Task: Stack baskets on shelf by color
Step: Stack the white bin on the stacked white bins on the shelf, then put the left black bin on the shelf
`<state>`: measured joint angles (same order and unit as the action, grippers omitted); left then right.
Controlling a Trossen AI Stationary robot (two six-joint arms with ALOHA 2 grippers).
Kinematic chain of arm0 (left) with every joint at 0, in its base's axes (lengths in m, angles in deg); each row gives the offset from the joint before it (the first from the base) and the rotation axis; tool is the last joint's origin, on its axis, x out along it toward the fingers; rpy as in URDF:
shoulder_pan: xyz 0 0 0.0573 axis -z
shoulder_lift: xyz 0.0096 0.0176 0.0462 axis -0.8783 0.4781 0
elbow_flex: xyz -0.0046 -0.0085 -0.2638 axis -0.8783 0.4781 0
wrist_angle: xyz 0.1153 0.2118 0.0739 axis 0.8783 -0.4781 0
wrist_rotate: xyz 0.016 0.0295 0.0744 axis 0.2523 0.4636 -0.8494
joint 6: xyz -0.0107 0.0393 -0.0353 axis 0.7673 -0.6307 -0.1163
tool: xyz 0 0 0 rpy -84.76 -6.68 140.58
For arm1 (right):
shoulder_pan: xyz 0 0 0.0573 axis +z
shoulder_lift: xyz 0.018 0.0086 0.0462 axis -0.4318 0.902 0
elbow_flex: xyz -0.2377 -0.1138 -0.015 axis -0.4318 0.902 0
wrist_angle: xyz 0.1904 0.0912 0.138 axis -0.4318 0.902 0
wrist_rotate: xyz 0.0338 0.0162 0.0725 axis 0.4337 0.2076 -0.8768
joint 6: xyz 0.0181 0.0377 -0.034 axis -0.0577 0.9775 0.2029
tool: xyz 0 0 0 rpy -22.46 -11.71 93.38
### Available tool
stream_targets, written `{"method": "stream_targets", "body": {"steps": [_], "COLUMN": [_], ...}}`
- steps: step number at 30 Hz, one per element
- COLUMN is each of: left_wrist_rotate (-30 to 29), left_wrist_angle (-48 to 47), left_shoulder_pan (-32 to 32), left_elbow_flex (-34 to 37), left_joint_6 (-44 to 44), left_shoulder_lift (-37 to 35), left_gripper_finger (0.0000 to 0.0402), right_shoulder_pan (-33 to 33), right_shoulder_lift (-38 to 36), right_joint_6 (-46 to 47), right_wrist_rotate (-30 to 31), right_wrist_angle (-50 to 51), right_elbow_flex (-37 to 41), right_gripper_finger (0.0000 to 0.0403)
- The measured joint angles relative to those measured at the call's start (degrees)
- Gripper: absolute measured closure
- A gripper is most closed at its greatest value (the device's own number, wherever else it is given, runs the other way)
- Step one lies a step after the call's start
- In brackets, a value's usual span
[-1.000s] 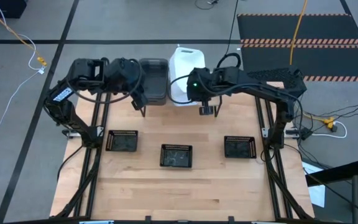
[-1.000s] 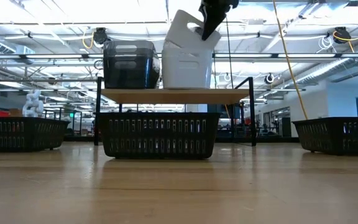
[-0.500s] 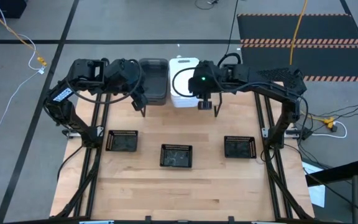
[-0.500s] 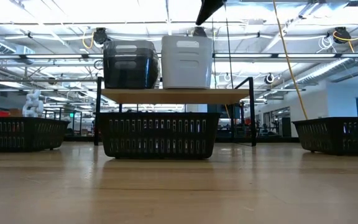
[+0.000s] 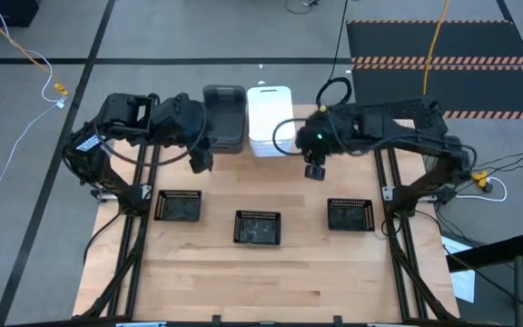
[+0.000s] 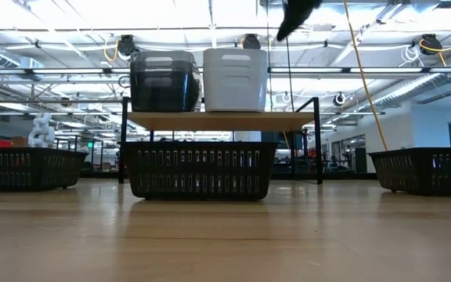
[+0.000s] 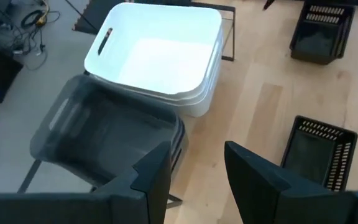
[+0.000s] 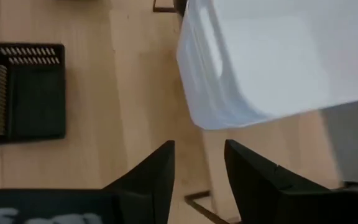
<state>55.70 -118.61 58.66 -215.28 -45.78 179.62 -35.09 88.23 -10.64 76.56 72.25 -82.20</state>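
Three black mesh trays (image 5: pixel 179 206) (image 5: pixel 258 227) (image 5: pixel 350 214) lie in a row across the worktop (image 5: pixel 261 282) middle; I judge them light and stiff, best pinched by a rim. On the shelf (image 6: pixel 218 120) at the far edge, the grey stack (image 5: pixel 223 118) sits touching the white stack (image 5: pixel 269 119). My left tool (image 7: pixel 194 165) hovers near the grey stack, fingers apart. My right tool (image 8: pixel 199 163), also spread and empty, has backed off since the white basket settled level

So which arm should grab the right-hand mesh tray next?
Probably right. The right gripper, jaws open and empty, hangs nearest the right tray. The left gripper sits across the table, nearer the left tray.
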Motion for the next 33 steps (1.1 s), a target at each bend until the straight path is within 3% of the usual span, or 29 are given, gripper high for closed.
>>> {"method": "stream_targets", "body": {"steps": [4, 8, 18, 24, 30, 33], "left_wrist_rotate": [-0.03, -0.07, -0.63, -0.7, -0.08, 3.05], "left_wrist_angle": [-0.03, 0.0, 0.0, 0.0, 0.11, 0.28], "left_shoulder_pan": [-0.22, -1.52, -6.16, -7.8, -8.55, -7.71], "left_elbow_flex": [0.04, 0.02, 0.02, 0.02, 0.37, 4.76], "left_joint_6": [-0.18, -2.55, -3.57, -3.79, -0.29, 4.03], "left_shoulder_lift": [-0.78, -0.59, -0.7, -0.7, -1.32, -3.09], "left_gripper_finger": [0.025, 0.025, 0.025, 0.025, 0.025, 0.025], "right_shoulder_pan": [-0.04, -1.97, -5.88, -6.69, -5.34, -7.0], "right_shoulder_lift": [-5.86, -7.37, -3.71, -3.34, -10.92, -14.93], "right_joint_6": [1.32, 1.3, -3.33, -2.1, -2.38, -3.09], "right_wrist_rotate": [-2.46, -3.74, -7.34, -8.83, -8.74, -6.83], "right_wrist_angle": [-17.31, -34.74, -48.36, -45.28, -38.52, -36.42], "right_elbow_flex": [17.56, 28.84, 32.12, 32.12, 32.1, 32.1], "right_gripper_finger": [0.028, 0.0288, 0.0291, 0.0291, 0.0291, 0.0291]}}
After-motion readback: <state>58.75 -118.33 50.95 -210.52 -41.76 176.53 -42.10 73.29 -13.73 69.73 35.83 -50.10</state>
